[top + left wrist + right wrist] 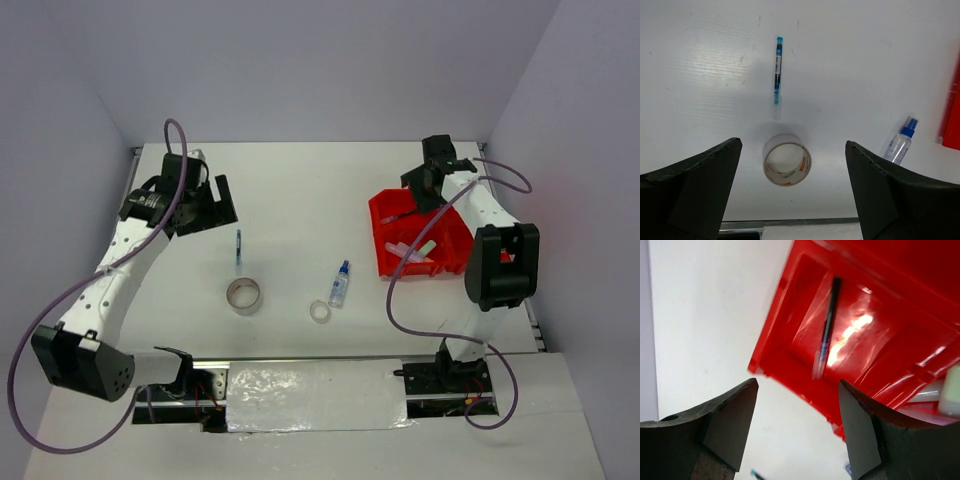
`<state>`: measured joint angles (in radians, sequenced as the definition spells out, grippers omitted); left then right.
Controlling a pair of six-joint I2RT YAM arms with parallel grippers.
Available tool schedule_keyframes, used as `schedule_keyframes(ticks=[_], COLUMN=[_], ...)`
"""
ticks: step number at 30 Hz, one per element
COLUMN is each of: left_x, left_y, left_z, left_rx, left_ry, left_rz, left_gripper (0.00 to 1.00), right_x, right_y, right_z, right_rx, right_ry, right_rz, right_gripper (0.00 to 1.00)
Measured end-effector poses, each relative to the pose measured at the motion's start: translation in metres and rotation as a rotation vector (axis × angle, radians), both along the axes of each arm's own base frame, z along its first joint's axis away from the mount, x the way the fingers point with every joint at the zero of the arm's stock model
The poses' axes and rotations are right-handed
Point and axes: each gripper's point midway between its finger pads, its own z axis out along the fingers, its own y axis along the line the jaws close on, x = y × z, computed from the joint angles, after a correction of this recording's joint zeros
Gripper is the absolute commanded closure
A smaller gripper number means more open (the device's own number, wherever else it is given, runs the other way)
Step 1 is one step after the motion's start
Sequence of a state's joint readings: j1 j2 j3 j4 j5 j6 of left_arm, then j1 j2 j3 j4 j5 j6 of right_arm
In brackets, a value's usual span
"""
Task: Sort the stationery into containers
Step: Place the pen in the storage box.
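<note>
R wrist view: red tray (805, 355) runs off the top & right edges. The pen (827, 325) inside is blurred, markings unreadable. Pale items (950, 390) at the right edge are cropped, type unclear. L wrist view: tray is only a red sliver at the right edge; tape roll (787, 160) label too small to read. Top view: R arm (500, 260) covers the tray's far-right corner; contents of its near compartment too small to tell apart.

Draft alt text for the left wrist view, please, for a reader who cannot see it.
The open left gripper hangs over a white table, a tape roll framed between its fingers. Beyond the roll lies a pen; a blue-capped bottle and a red tray are at right.
</note>
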<state>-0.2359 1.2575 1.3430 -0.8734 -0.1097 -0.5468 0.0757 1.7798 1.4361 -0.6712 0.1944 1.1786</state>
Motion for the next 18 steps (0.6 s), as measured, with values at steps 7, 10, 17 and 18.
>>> schedule_keyframes(ticks=[7,10,17,18], left_x=[0.032,0.038,0.043,0.045], left_y=[-0.004,-0.005,-0.006,-0.005], left_z=[-0.069,-0.107,-0.151,-0.155], left_rx=[0.035,0.057,0.081,0.084], left_ry=[0.16,0.266,0.358,0.36], left_rz=[-0.012,-0.009,-0.006,-0.005], left_gripper=[0.15,0.18,0.3,0.3], right_x=[0.001,-0.016,-0.097,-0.111], right_y=[0.047,0.072,0.111,0.111], right_z=[0.07,0.122,0.221,0.229], right_rx=[0.128,0.158,0.086,0.075], right_ry=[-0.204,-0.329,-0.597,-0.628], right_rz=[0.323,0.503,0.853,0.887], right_gripper=[0.3,0.3,0.28,0.28])
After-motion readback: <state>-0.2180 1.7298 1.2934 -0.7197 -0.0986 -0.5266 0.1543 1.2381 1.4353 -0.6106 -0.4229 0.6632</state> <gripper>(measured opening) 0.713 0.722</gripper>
